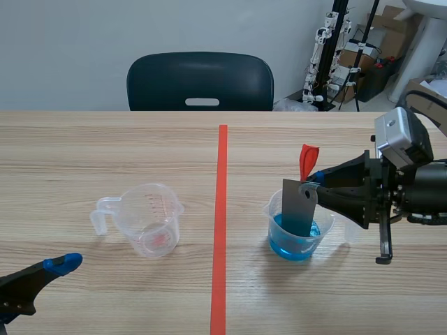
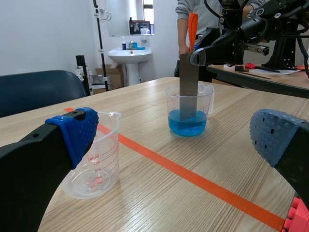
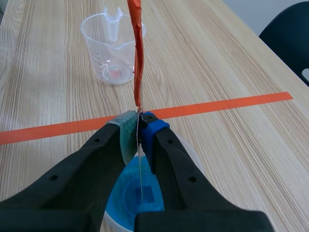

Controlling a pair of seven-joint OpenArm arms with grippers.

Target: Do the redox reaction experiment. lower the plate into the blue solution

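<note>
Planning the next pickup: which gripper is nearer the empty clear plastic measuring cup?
Left. The left gripper is open just beside the measuring cup; the right gripper is beyond the orange tape line, shut on a grey metal plate.

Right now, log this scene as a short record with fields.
plate: grey, upright, lower end in the blue solution, orange strip at its top
beaker: clear, holds the solution, right of the tape line
right claw: shut on the plate's top edge
left claw: open, holding nothing, low at the table's near side
measuring cup: clear, red markings, no liquid visible, left of the tape line
</note>
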